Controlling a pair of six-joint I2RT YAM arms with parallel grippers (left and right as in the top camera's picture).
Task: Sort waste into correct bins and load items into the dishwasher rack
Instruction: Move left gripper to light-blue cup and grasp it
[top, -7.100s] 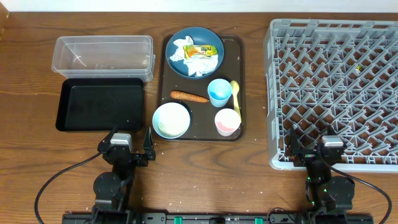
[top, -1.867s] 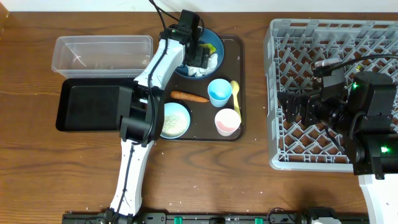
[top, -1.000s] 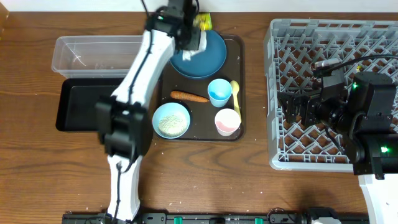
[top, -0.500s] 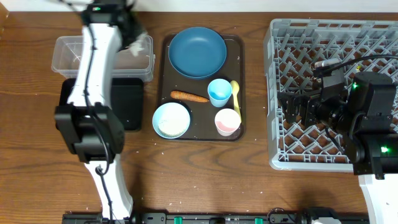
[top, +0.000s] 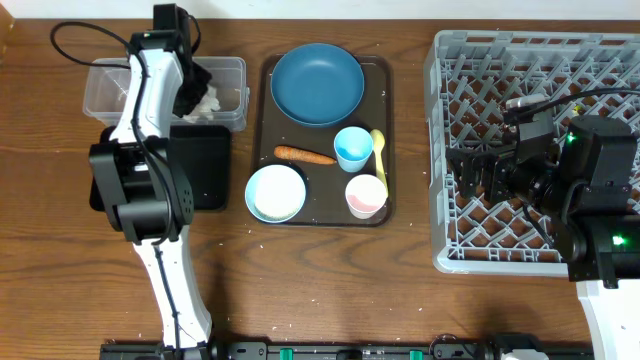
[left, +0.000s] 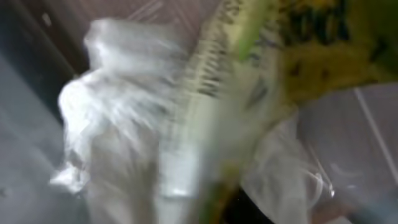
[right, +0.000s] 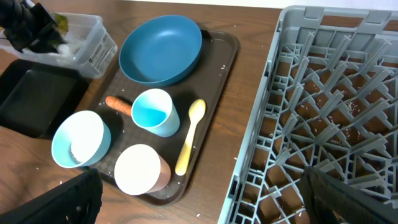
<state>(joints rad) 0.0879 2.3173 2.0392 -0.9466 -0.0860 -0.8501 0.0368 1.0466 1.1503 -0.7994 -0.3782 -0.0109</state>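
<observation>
**A:** Where are the napkins (top: 207, 99)?

**B:** They're a soft, crumpled white wad with the glossy yellow-green wrapper (left: 323, 56), at the left gripper (top: 192, 88) over the clear rectangular tub (top: 110, 75), far left. The close view is blurred, so I cannot tell if its jaws grip.

**A:** And the right gripper (top: 478, 177)?

**B:** Spread wide, above the grey pegged rack (top: 540, 70).

**A:** Which way do the carrot (top: 305, 155) and spoon (top: 378, 155) lie?

**B:** The carrot lies left to right, tip right. The yellow spoon runs near to far, bowl far. Both are on the brown tray (top: 325, 185), on a wood-grain table (top: 330, 280).
</observation>
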